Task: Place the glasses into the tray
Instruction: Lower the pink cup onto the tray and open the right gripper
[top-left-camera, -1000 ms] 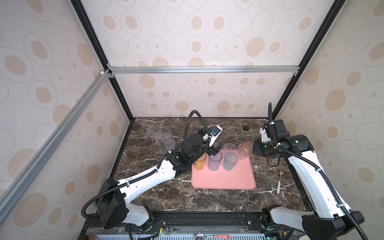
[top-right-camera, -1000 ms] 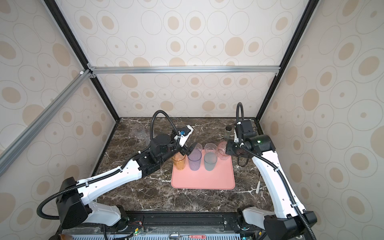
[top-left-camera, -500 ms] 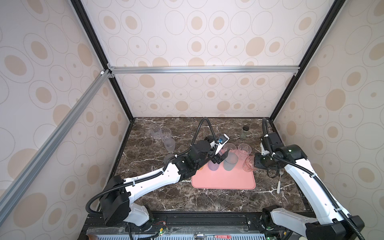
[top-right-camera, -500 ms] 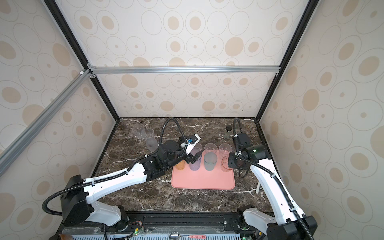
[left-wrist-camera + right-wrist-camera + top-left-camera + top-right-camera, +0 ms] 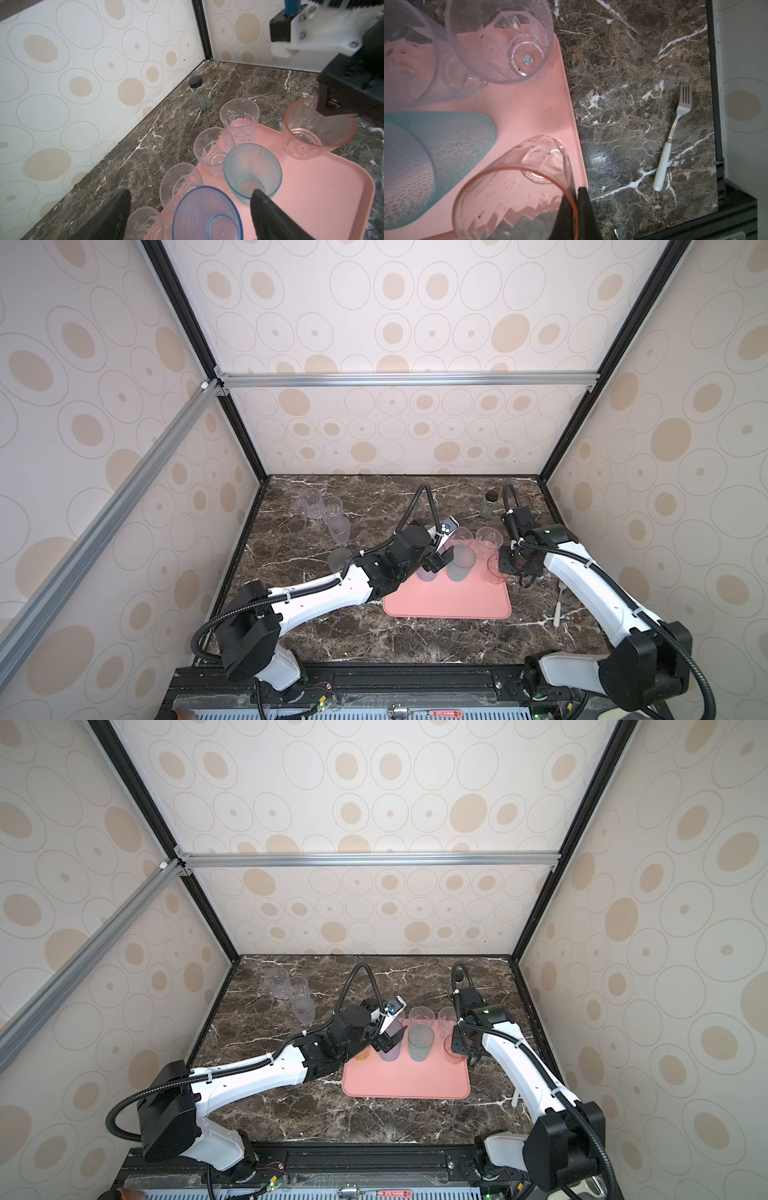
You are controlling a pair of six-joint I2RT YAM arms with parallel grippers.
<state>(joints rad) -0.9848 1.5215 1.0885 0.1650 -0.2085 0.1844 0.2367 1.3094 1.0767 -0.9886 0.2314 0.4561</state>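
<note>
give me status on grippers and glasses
Left gripper open around blue glass on tray. Right gripper shut on pink glass rim, at tray's right side. More glasses out on the table, far left.

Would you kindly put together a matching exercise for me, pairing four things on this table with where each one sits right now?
Things:
1. pink glass
2. blue-purple glass
3. fork
4. black-lidded jar

Places:
A. lying on the marble beside the tray
B. rim pinched by the shut right hand
C. upright on the marble, off the tray, near the back wall
D. on the tray, between the fingers of the open left hand

Pairs: 1-B; 2-D; 3-A; 4-C
</note>
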